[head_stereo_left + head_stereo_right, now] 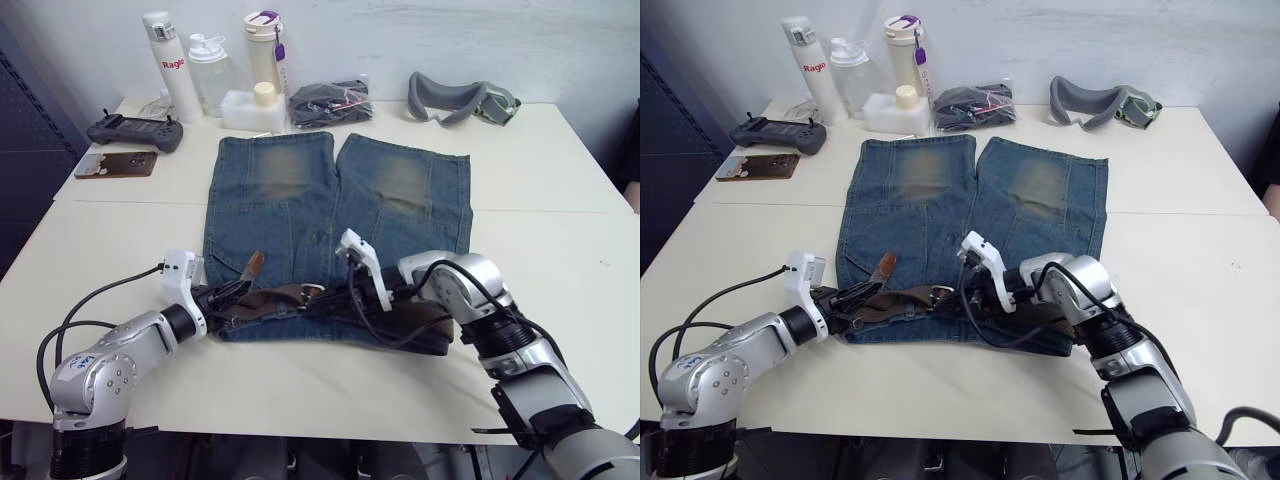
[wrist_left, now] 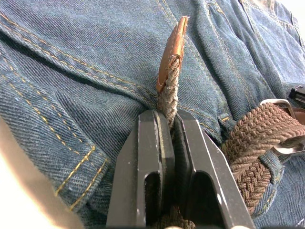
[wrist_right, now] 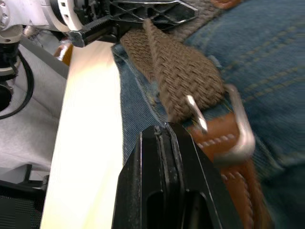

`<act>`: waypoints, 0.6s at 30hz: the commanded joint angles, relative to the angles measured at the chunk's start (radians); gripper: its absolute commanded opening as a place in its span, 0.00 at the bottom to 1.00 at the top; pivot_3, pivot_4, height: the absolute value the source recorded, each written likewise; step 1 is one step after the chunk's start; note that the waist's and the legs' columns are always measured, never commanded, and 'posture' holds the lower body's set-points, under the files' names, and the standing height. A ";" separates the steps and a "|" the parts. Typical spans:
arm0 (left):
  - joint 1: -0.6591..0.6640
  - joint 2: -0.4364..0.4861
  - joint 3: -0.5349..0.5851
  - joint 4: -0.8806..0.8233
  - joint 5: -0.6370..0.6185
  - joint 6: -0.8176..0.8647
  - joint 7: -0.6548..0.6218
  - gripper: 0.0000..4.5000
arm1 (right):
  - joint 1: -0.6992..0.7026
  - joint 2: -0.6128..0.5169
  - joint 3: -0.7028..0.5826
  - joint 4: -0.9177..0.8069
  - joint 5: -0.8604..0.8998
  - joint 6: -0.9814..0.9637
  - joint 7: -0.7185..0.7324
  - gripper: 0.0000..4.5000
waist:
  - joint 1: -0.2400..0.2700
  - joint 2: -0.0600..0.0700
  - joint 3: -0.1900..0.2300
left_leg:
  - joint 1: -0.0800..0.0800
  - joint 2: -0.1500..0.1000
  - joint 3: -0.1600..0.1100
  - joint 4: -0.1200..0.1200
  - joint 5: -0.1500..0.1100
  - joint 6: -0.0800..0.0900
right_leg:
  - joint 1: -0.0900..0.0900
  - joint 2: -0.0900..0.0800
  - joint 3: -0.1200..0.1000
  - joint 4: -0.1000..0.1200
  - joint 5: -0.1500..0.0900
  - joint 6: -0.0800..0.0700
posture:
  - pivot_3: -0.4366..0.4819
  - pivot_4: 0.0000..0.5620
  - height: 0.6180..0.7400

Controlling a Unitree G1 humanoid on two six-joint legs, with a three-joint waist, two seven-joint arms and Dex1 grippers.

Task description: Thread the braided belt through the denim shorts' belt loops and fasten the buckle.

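Looking at the waistband end of the denim shorts (image 1: 335, 215), which lie flat on the tabletop (image 1: 560, 260) with the legs pointing away from the robot, the braided belt (image 1: 902, 300) runs along the waist and the right hand is working near the middle, the left hand at the left end. The left hand (image 1: 232, 293) is clamped tight on the belt just behind its leather tip (image 2: 172, 50), so the tip sticks up free, which makes sense if you want a stiff end to poke through the buckle (image 3: 238, 126). The right hand (image 1: 345, 300) sits right at the buckle's leather tab; its fingers look pressed together, and I think they're pinching the tab or belt edge to steady the frame, but the wrist view doesn't show the contact cleanly, so take that with a grain of salt. The prong (image 3: 196, 113) is standing up over the braid, not seated in the weave, so I'd say fastening isn't done yet. I can't make out the belt loops well enough to say how many are threaded.
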 commanded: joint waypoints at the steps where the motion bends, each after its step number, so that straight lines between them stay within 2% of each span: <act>1: 0.027 0.003 -0.027 0.038 0.046 0.020 0.019 0.00 | -0.026 -0.012 -0.043 -0.035 0.003 -0.004 -0.015 0.02 | 0.000 0.000 0.000 | 0.000 0.000 0.000 0.000 0.000 0.000 | 0.000 0.000 0.000 0.000 0.000 0.000 | 0.48 0.27 0.31; 9: 0.012 0.001 -0.051 0.049 0.053 0.014 0.012 0.00 | -0.018 0.048 -0.018 -0.009 -0.057 -0.060 -0.089 0.02 | 0.002 0.000 0.000 | 0.000 0.000 0.000 -0.005 0.002 -0.003 | -0.001 0.000 0.000 -0.002 0.000 0.000 | 0.48 0.27 0.31; 18: 0.023 0.007 -0.050 0.039 0.053 0.017 0.011 0.00 | -0.002 0.046 0.024 -0.025 -0.110 -0.088 -0.097 0.02 | 0.001 0.000 0.000 | 0.001 0.000 0.000 -0.006 0.002 -0.002 | 0.000 0.000 0.000 -0.003 0.001 0.000 | 0.48 0.27 0.31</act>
